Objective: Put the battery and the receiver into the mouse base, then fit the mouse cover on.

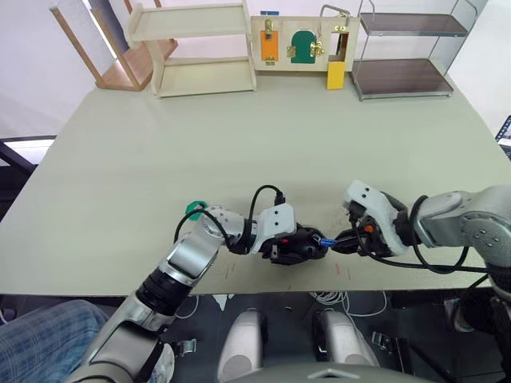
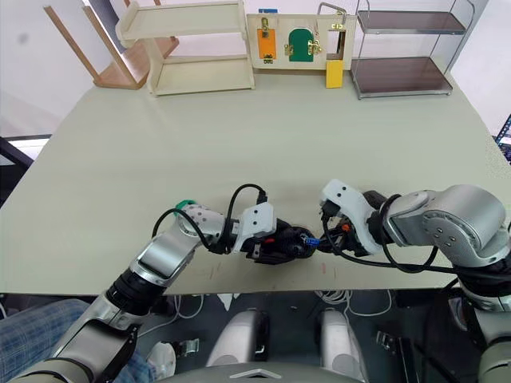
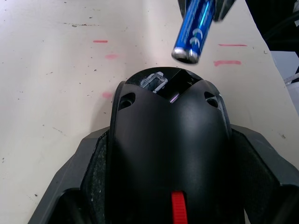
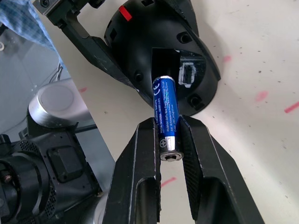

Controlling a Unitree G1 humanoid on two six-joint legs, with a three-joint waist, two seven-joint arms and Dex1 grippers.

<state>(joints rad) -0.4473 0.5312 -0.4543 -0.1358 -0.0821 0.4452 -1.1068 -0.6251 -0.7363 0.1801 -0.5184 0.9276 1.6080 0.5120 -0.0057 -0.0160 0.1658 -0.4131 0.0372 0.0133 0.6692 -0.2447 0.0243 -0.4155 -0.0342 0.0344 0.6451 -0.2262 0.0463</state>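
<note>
My left gripper [image 3: 171, 191] is shut on the mouse base [image 3: 170, 149], a black oval body with a red scroll wheel, near the table's front edge. Its open compartment [image 4: 180, 65] faces my right gripper. The right gripper [image 4: 169, 140] is shut on the battery [image 4: 166, 105], a blue cell with a white end. The battery's free tip hangs just at the compartment's mouth, slightly tilted. In the left eye view the battery [image 1: 325, 239] bridges the gap between mouse base [image 1: 302, 241] and right gripper [image 1: 343, 238]. The receiver and the mouse cover are out of view.
A small green object [image 1: 194, 209] lies behind my left forearm. At the table's far edge stand a wooden shelf [image 1: 200, 48], a latch board [image 1: 299, 44] and a wire rack [image 1: 407, 52]. Red marks dot the table [image 1: 239, 144]. A person's leg [image 1: 40, 343] is at the lower left.
</note>
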